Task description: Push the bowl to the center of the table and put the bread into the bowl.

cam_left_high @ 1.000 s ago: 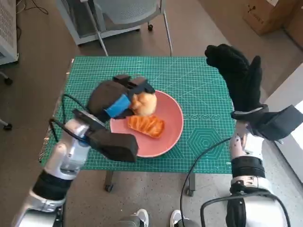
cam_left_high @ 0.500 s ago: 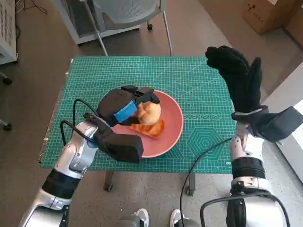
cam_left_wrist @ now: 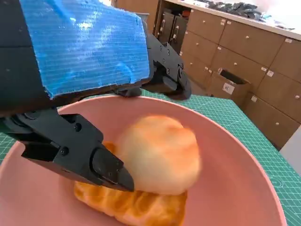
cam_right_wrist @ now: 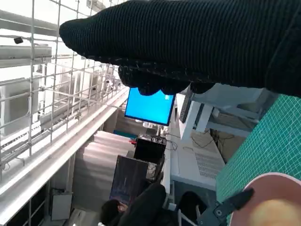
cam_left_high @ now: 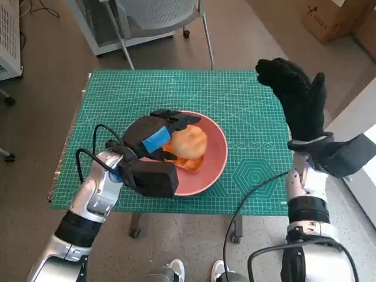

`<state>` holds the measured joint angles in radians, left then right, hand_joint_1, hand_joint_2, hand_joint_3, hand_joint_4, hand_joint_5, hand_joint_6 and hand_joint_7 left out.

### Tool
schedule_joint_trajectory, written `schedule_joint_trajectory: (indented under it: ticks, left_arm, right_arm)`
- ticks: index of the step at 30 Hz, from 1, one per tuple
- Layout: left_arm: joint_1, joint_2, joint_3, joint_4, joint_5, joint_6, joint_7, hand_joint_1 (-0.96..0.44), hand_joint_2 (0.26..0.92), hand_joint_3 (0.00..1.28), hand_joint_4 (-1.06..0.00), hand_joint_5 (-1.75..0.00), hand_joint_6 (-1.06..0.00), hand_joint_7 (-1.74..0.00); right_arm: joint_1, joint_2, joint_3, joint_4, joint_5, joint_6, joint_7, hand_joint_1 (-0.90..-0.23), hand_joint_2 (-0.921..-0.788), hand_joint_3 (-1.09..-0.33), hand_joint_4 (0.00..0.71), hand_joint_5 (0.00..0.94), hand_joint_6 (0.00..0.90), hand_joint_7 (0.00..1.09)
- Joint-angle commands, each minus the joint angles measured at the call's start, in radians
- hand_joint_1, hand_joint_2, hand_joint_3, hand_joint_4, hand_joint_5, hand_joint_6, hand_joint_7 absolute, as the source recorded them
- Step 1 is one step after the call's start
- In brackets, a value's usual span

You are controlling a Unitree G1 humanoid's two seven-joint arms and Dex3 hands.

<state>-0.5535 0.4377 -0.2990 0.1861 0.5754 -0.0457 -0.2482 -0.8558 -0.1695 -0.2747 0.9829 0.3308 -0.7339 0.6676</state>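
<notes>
The pink bowl sits on the green mat near the table's middle, slightly toward the front. In it a round golden bun lies on top of a flat orange pastry. My left hand hovers over the bowl's left half. In the left wrist view the bun rests on the pastry inside the bowl. The left hand has its fingers spread round the bun, one tip close beside it. My gloved right hand is raised above the table's right edge and holds nothing.
The green cutting mat covers the table. A grey chair stands behind the far edge and a cardboard box lies on the floor at the back right. A person's feet show at the front edge. Black cables trail from both wrists.
My left hand brought the bun down and to the right into the bowl, onto the pastry, and its fingers have spread off it. The right hand has stayed put.
</notes>
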Motion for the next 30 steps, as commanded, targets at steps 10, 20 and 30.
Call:
schedule_joint_trajectory:
  ticks: [10, 20, 30]
  left_arm:
    - [0.05, 0.02, 0.076, -0.027, -0.037, -0.082, 0.076, -0.57, 0.852, 0.02, -0.06, 0.0, -0.25, 0.0]
    - [0.089, -0.01, 0.195, -0.062, -0.218, -0.133, 0.084, -0.61, 0.897, 0.02, -0.08, -0.01, -0.25, 0.0]
    - [0.111, -0.106, 0.334, -0.123, -0.556, -0.153, 0.032, -0.62, 0.92, 0.25, -0.06, 0.0, -0.19, 0.0]
  right_arm:
    - [0.017, 0.017, 0.004, 0.006, -0.004, 0.018, -0.012, -0.535, -0.921, -0.576, 0.236, 0.006, 0.313, 0.0]
    - [0.018, 0.02, 0.004, -0.003, 0.003, 0.026, -0.001, -0.544, -0.921, -0.561, 0.244, 0.006, 0.314, 0.0]
    - [0.02, 0.023, 0.009, -0.046, 0.01, 0.04, -0.001, -0.536, -0.921, -0.558, 0.239, 0.001, 0.321, 0.0]
